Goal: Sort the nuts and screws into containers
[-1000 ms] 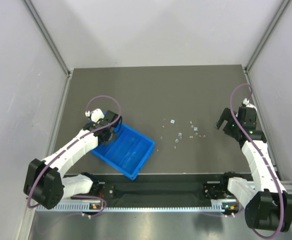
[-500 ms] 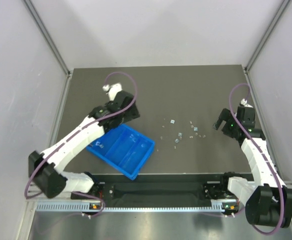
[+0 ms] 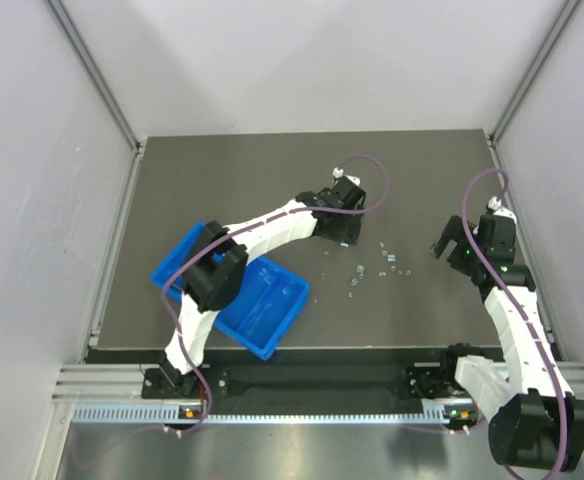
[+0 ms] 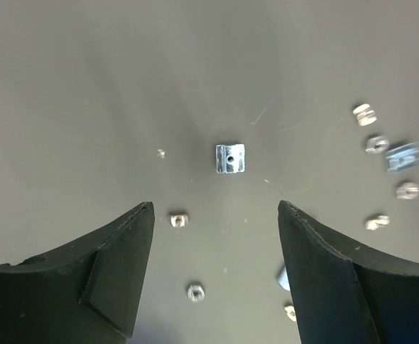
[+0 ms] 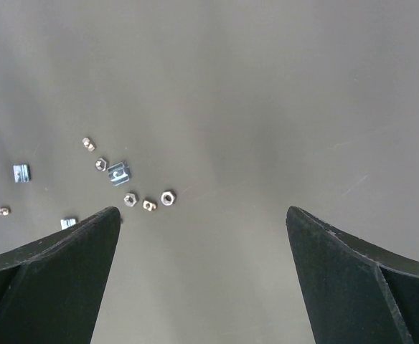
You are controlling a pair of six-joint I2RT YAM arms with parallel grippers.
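The square nut (image 4: 229,158) lies flat on the table (image 3: 222,180) with smaller nuts (image 5: 168,198) strewn around it (some specks are too small to name). Most of them sit well apart from the blue tray (image 3: 272,305), which is off to the left in the top view. The left gripper (image 4: 215,211) hangs over the scatter, fingers spread wide and empty, framing the square nut, probably lining up to pick it. The right gripper (image 5: 202,215), fully spread and holding nothing, hovers off the pile's right edge.
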